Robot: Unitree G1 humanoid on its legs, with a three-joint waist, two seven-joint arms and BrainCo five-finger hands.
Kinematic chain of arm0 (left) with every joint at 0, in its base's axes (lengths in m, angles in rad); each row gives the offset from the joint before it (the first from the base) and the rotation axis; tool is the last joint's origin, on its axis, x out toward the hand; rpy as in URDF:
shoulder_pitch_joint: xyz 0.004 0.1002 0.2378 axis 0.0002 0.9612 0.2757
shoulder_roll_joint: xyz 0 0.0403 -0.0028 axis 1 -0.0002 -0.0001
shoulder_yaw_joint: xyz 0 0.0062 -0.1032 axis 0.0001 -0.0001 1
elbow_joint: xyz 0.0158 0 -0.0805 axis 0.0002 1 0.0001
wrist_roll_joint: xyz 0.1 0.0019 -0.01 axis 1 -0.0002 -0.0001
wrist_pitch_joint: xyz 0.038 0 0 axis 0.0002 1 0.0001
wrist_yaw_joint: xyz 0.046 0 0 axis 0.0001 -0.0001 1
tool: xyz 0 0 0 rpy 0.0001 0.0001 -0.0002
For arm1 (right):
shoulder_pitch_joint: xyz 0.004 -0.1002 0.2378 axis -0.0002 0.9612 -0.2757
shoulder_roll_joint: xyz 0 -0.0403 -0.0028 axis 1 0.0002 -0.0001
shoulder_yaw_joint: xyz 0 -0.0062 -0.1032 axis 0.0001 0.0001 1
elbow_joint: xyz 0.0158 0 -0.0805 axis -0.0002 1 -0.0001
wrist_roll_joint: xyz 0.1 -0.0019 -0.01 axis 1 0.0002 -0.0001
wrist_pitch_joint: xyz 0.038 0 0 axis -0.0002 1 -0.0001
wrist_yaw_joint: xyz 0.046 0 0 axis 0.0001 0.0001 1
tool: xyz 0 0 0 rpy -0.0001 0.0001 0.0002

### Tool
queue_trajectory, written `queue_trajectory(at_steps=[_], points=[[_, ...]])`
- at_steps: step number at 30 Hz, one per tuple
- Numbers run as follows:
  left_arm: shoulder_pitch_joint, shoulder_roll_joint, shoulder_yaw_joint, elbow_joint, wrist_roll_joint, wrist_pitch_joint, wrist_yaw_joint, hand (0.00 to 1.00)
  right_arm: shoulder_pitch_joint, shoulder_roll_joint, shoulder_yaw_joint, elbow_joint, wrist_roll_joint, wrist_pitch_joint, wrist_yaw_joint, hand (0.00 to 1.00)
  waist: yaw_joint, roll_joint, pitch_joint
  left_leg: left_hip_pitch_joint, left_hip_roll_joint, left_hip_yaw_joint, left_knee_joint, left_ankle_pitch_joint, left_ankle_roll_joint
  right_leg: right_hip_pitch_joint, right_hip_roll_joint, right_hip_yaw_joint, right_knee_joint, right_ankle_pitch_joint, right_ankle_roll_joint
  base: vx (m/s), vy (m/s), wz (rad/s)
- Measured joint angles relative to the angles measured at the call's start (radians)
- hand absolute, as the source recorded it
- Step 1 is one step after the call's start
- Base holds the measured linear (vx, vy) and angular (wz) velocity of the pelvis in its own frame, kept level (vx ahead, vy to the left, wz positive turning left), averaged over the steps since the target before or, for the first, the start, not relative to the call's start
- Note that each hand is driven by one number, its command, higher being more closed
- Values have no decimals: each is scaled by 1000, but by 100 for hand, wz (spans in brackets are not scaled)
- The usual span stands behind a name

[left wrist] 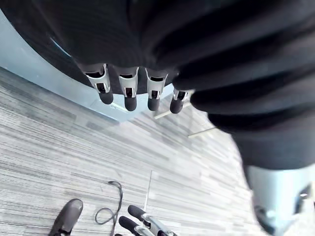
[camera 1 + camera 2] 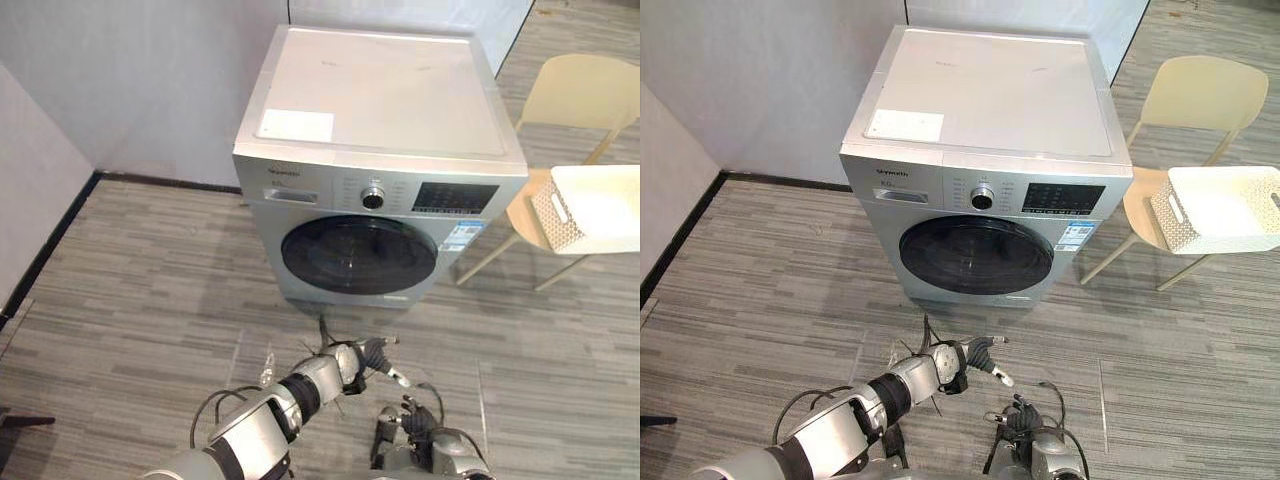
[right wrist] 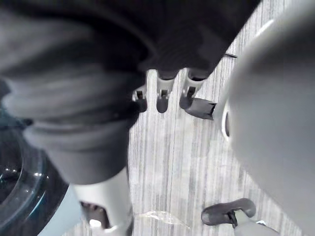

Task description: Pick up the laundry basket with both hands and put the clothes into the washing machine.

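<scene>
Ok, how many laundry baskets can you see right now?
1. The white laundry basket sits on the seat of the beige chair, to the right of the washing machine. More could be out of frame.

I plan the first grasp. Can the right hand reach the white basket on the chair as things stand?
Probably not: the right hand hangs low before the washing machine, while the basket sits apart on the chair.

White perforated laundry basket (image 2: 1175,228) sits on a chair (image 2: 1200,95) beside the silver washing machine (image 2: 990,95), whose round door is shut.
</scene>
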Motion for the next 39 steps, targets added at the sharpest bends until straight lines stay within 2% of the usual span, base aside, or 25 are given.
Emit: queue_trajectory(at_steps=[8,10,13,14,15,17,19,21,23,24,25,26,27,28,29,30,31,32,34,35,36,38,39], points=[[114,131,42,2,31,-19,-15,0,2,-4,-58,25,-30,0,-3,0,-4,3,-1,26,-10,-20,5,-5,1,51,-4,-32,-22,5,3,83,1,9],[162,144,120,9,43,-24,3,0,2,0,-59,25,-30,-4,-11,0,-1,3,-1,32,-12,-26,5,-8,1,63,-6,-41,-23,2,7,21,8,11],[258,185,262,21,42,-55,79,0,3,2,-58,25,-29,-7,-34,0,1,3,-1,39,-13,-46,4,-8,2,81,-8,-57,-23,-2,11,2,9,15],[277,196,277,21,40,-59,88,0,5,2,-58,25,-29,-8,-40,0,3,3,-1,43,-14,-50,4,-9,2,87,-9,-62,-23,-3,12,-2,10,19],[339,221,341,15,16,-80,107,0,11,1,-58,25,-29,-11,-43,0,6,2,-2,54,-17,-55,2,-11,6,105,-13,-74,-23,-14,21,-3,12,17],[415,241,428,-11,-24,-90,121,0,17,-1,-59,25,-28,-18,-44,0,12,1,-3,64,-25,-67,3,-18,8,123,-22,-83,-23,-25,33,9,41,21],[538,264,575,-78,-95,-113,139,0,50,-12,-75,28,-27,-31,-44,0,46,-5,-19,62,-47,-86,6,-36,25,136,-48,-106,-22,-35,43,44,81,30],[623,277,669,-114,-160,-142,161,0,77,-20,-90,31,-17,-34,-45,0,63,-6,-31,60,-72,-110,7,-45,40,137,-73,-121,15,-52,66,85,90,47],[689,282,765,-115,-213,-164,166,0,93,-20,-122,34,2,-38,-48,0,67,-8,-37,63,-105,-149,15,-56,57,144,-122,-150,78,-74,81,121,125,64],[718,281,839,-114,-253,-172,175,0,98,-19,-138,38,15,-43,-50,0,74,-14,-40,54,-117,-175,44,-69,73,148,-151,-161,122,-94,79,141,151,66],[736,271,893,-114,-289,-174,188,0,103,-17,-140,38,28,-47,-50,0,90,-14,-43,29,-134,-216,80,-83,82,148,-160,-136,165,-112,47,135,139,79],[738,272,909,-114,-309,-174,198,0,107,-16,-140,39,41,-49,-49,0,91,-11,-45,22,-135,-244,95,-87,85,148,-156,-111,186,-125,17,145,77,122],[731,283,929,-117,-341,-180,207,0,108,-14,-145,42,56,-51,-50,0,87,-5,-45,-4,-132,-322,120,-87,87,143,-112,16,217,-199,-55,98,-23,142],[726,291,930,-119,-357,-186,209,0,110,-12,-146,43,64,-53,-50,0,82,0,-42,-23,-127,-363,131,-85,87,144,-68,109,228,-235,-59,107,-148,193],[721,301,933,-125,-394,-194,208,0,119,-12,-146,48,86,-58,-50,0,83,-18,-41,-51,-140,-427,157,-83,86,145,3,248,242,-306,-57,54,-221,187],[726,293,941,-125,-439,-193,199,0,118,-13,-146,48,94,-67,-55,0,88,-32,-44,-72,-163,-488,177,-80,82,152,45,342,247,-363,-79,44,-220,174],[730,282,944,-125,-461,-193,196,0,117,-14,-146,49,100,-72,-61,0,89,-35,-45,-78,-173,-514,182,-77,77,157,49,362,255,-382,-90,10,-201,190],[739,250,963,-125,-502,-193,176,0,114,-16,-145,46,104,-79,-63,0,93,-36,-43,-86,-191,-602,176,-53,53,186,59,328,266,-402,-74,-19,-162,155],[738,221,965,-125,-518,-193,165,0,111,-15,-144,46,105,-79,-63,0,97,-30,-39,-89,-190,-654,153,-27,38,201,67,268,262,-413,-62,-65,-157,125],[738,186,969,-127,-537,-193,156,0,112,-7,-134,34,102,-79,-63,0,114,-12,-38,-103,-183,-696,129,8,24,204,77,212,255,-416,-62,-137,-160,114],[735,159,969,-130,-539,-193,154,0,115,-6,-128,20,102,-79,-63,0,117,-5,-33,-118,-174,-708,116,30,21,203,91,175,255,-415,-64,-183,-157,137],[748,128,975,-149,-547,-190,152,0,116,2,-114,-2,99,-78,-65,0,122,12,-23,-145,-148,-670,114,40,43,204,110,101,264,-418,-72,-177,-77,113],[751,124,987,-163,-548,-188,149,0,114,6,-113,-24,97,-79,-67,0,115,13,-18,-172,-114,-526,143,23,69,212,108,45,266,-420,-75,-166,-27,118]])
